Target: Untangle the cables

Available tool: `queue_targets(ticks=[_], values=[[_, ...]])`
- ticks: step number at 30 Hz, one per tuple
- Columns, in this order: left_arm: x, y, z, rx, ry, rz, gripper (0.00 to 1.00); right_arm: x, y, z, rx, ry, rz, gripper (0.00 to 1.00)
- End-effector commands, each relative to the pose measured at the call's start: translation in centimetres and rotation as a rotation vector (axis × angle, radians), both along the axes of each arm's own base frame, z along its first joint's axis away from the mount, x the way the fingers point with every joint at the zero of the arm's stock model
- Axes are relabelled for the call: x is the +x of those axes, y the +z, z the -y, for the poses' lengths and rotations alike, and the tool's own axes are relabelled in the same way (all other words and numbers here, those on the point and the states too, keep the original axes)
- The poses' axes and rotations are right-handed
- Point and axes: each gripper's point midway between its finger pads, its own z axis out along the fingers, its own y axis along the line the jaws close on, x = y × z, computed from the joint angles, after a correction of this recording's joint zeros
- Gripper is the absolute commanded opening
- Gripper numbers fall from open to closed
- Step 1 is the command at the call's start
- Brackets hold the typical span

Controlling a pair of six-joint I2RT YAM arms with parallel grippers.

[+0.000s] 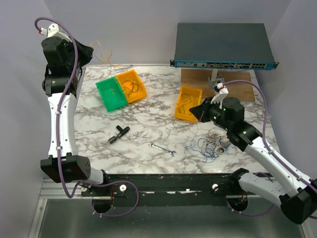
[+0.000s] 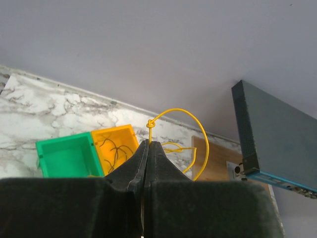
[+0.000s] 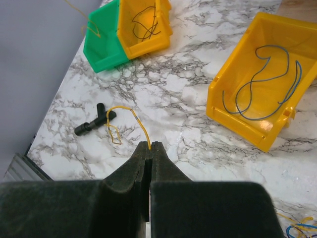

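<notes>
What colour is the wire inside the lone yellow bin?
Blue wire; the right wrist view shows it best.

No text, brand or number can be read anywhere. The dark network switch [image 1: 222,42], at about one o'clock on the counter [image 1: 148,119], has faint pale markings along its blue front strip, but they are too small to make out.

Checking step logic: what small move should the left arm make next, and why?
Probably lower toward the green bin and release: its jaws pinch a yellow wire aloft, that bin looks empty, the orange bin holds dark strands, the yellow bin a blue one.
</notes>
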Motion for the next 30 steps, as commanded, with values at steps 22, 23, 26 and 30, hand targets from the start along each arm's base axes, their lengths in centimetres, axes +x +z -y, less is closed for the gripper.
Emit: queue_targets(ticks=[22,23,26,30], values=[[3.4,-4.7,-3.5,-0.001,0.067,-0.110,0.00,0.2,1.4,-0.6,-0.010,0.036,0.033,0.01],[3.4,-4.5,-3.4,-0.002,0.061,-0.104,0.00,0.2,1.3,-0.6,-0.012,0.036,0.030,0.01],[3.1,-2.6,-2.7,-0.008,0.023,-0.066,0.00,0.2,1.5,-0.5,-0.011,0.036,0.033,0.01],[2.5,1.1,-1.4,-0.025,-0.035,0.002,0.00,0.1,1.8,-0.5,-0.006,0.036,0.038,0.01]])
